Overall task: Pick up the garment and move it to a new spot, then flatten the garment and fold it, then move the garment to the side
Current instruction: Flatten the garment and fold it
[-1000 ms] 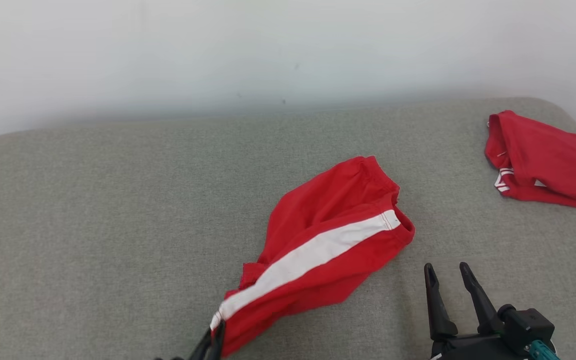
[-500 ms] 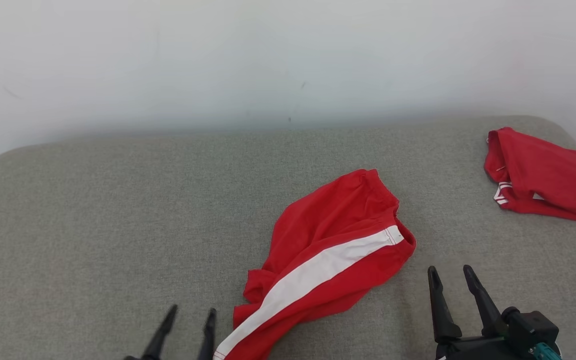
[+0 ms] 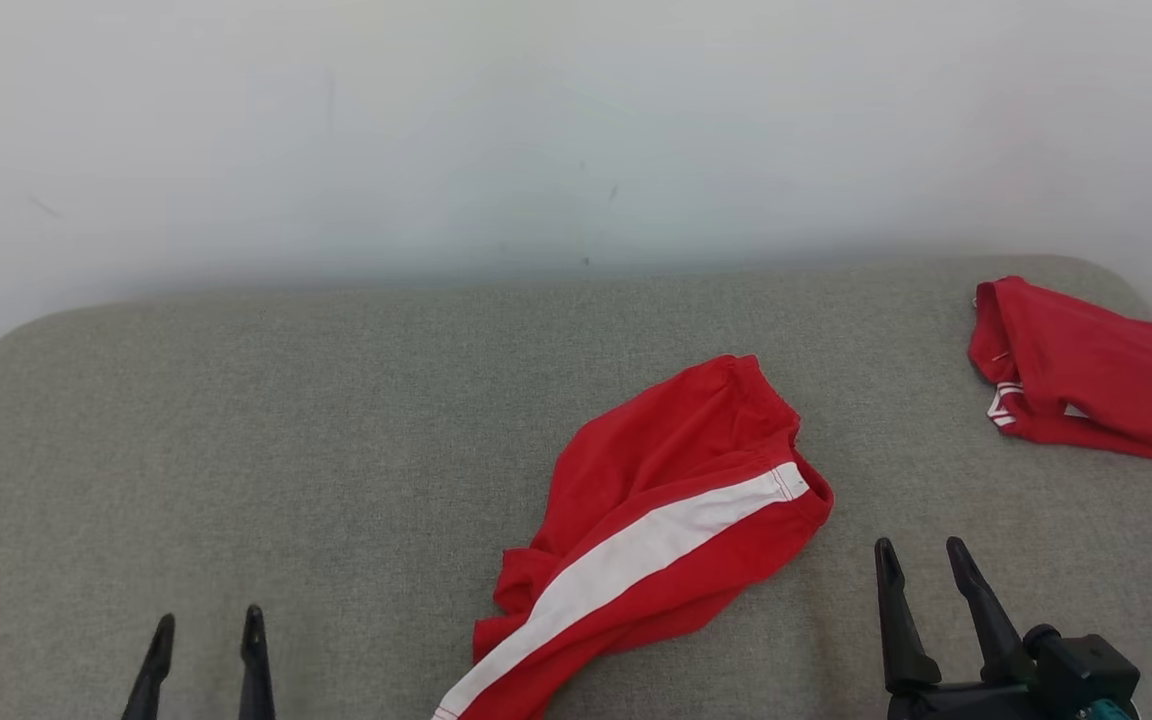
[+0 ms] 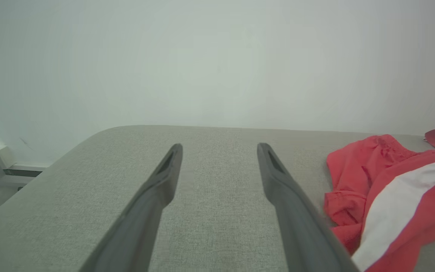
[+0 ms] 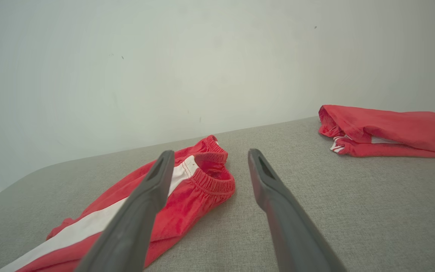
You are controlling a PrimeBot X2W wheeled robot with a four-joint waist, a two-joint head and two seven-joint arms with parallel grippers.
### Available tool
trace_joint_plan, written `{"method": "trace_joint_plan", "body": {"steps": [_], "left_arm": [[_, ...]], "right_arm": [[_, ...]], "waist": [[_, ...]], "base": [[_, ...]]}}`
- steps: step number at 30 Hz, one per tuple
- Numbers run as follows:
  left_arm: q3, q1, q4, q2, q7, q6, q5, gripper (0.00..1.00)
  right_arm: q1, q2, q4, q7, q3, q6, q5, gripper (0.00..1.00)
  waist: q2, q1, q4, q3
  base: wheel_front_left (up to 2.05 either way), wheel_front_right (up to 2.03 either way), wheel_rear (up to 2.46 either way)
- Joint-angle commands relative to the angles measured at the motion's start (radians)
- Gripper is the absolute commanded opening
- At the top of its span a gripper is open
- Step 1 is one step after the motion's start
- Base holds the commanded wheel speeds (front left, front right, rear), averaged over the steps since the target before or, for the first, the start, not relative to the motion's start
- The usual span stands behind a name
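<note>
We see red shorts [image 3: 676, 470] crumpled on grey padded surface [image 3: 336, 450]: soft, light, floppy. We judge elastic waistband [image 5: 217, 183] best pinch point. Left hand [image 3: 208, 625], right hand [image 3: 918, 548] both released, empty.

Plain room, grey padded surface [image 3: 336, 400], white wall [image 3: 536, 120]

In the head view the red shorts [image 3: 656, 520] run off the bottom edge, and a second red garment [image 3: 1101, 395] is cut by the right edge.
</note>
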Motion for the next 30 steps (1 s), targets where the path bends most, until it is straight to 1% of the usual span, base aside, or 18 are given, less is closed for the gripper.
{"method": "trace_joint_plan", "body": {"steps": [1,8,24,28,30], "left_arm": [[0.02,0.019,-0.005,-0.004,-0.003,0.0,0.0,1.0],[0.039,0.069,-0.006,-0.016,-0.003,0.004,0.007,1.0],[0.025,0.082,0.021,-0.023,-0.003,-0.005,0.04,1.0],[0.02,0.08,0.04,-0.024,-0.003,-0.012,0.017,1.0],[-0.004,0.078,0.059,-0.025,-0.003,-0.016,0.004,1.0]], "right_arm": [[0.015,0.004,-0.004,-0.004,-0.003,-0.003,-0.001,1.0],[0.037,0.013,-0.001,-0.004,-0.015,-0.003,-0.008,1.0],[0.045,0.018,0.009,-0.004,-0.02,-0.003,-0.015,1.0],[0.035,0.007,0.017,-0.004,-0.015,-0.003,-0.01,1.0],[0.022,-0.008,0.028,-0.004,-0.001,-0.003,-0.006,1.0]], "waist": [[0.0,0.0,0.003,-0.005],[0.0,0.0,0.01,-0.019],[0.0,0.0,0.016,-0.029],[0.0,0.0,0.02,-0.028],[0.0,0.0,0.026,-0.028]], "base": [[0.0,0.0,0.0],[0.0,0.0,0.0],[0.0,0.0,0.0],[0.0,0.0,0.0],[0.0,0.0,0.0]]}}
